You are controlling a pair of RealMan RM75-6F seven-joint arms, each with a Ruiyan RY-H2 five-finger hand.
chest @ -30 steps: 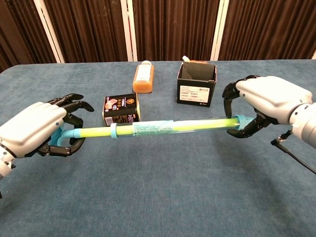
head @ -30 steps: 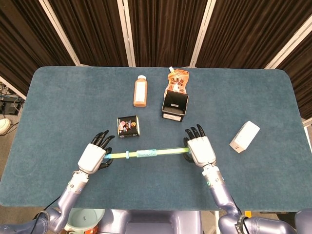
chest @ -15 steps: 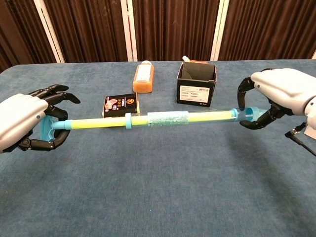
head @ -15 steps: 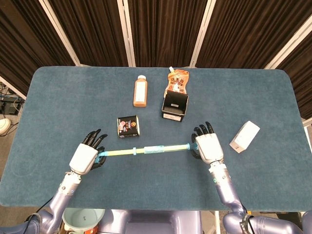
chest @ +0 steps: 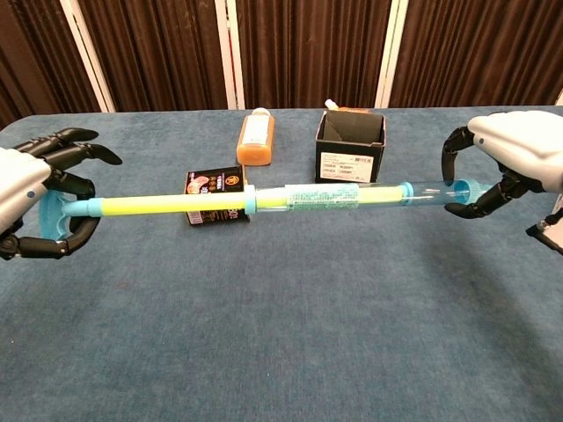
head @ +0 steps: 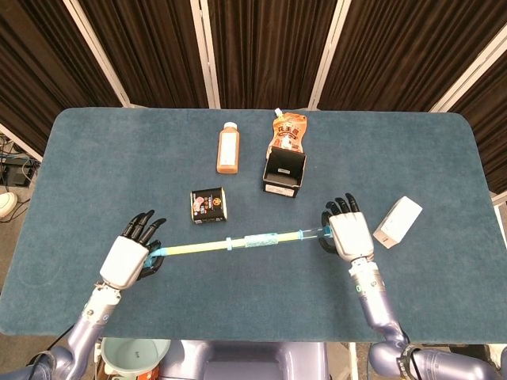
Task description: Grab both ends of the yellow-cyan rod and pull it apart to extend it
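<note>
**Fingers wrapped on both rod ends, mid-pull**

My fingers (chest: 62,237) on the left hand (head: 124,260) are curled round the cyan handle at one end of the yellow-cyan rod (chest: 264,200), dark tips hooked over and under it. On the right hand (head: 349,237) the fingers (chest: 479,200) close in a ring about the clear cyan cap at the other end. So each hand is pinching its own end, nothing spread loose.

The rod hangs between them above the worktop (head: 261,309), roughly level, clear of the cloth in the chest view. A long stretch of yellow inner shaft shows on the left side of the cyan collar, and the clear tube looks empty only at its right-hand end, so I judge the pull about halfway, with much shaft still to come out; I cannot see a stop.

Beyond the rod lie a small dark tin (head: 208,203), an orange bottle (head: 228,148), a black open box (head: 283,172) with an orange pouch (head: 289,131) behind it, and a white box (head: 398,222) near my right hand.

Next, as I see it: draw the hands apart along the rod's own line, evenly, without letting either grip slip, and ease off once resistance comes.
</note>
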